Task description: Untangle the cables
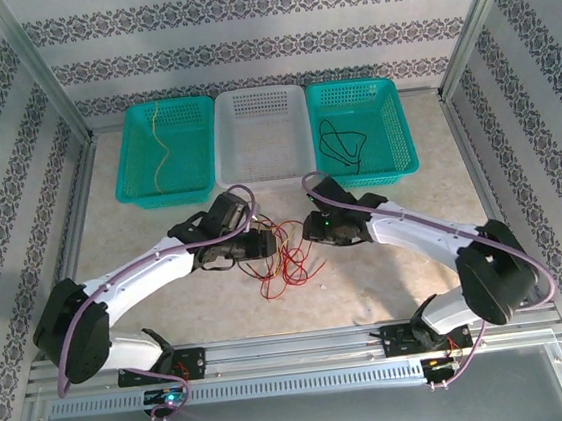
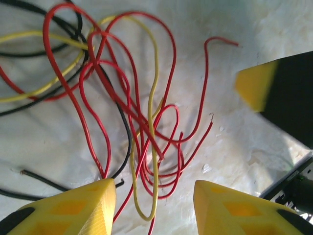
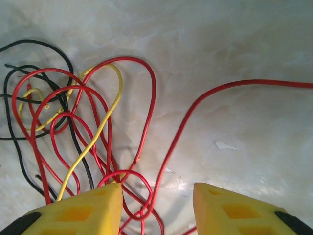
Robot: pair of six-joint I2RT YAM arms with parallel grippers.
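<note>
A tangle of thin red, yellow and black cables (image 1: 284,258) lies on the table between my two grippers. My left gripper (image 1: 261,245) sits at its left edge, open; in the left wrist view red loops (image 2: 146,127) and a yellow loop (image 2: 152,161) hang between the yellow fingers (image 2: 88,208) without being pinched. My right gripper (image 1: 309,230) is at the pile's upper right, open too; in the right wrist view red strands (image 3: 146,200), a yellow strand (image 3: 100,127) and black strands (image 3: 29,98) lie under and between its fingers (image 3: 230,210). One long red strand (image 3: 234,88) runs off to the right.
Three baskets stand along the back: a teal one (image 1: 164,152) with a yellow cable (image 1: 158,143) in it, a white one (image 1: 261,132), and a teal one (image 1: 361,130) holding a black cable (image 1: 343,146). Patterned walls and metal posts enclose the table.
</note>
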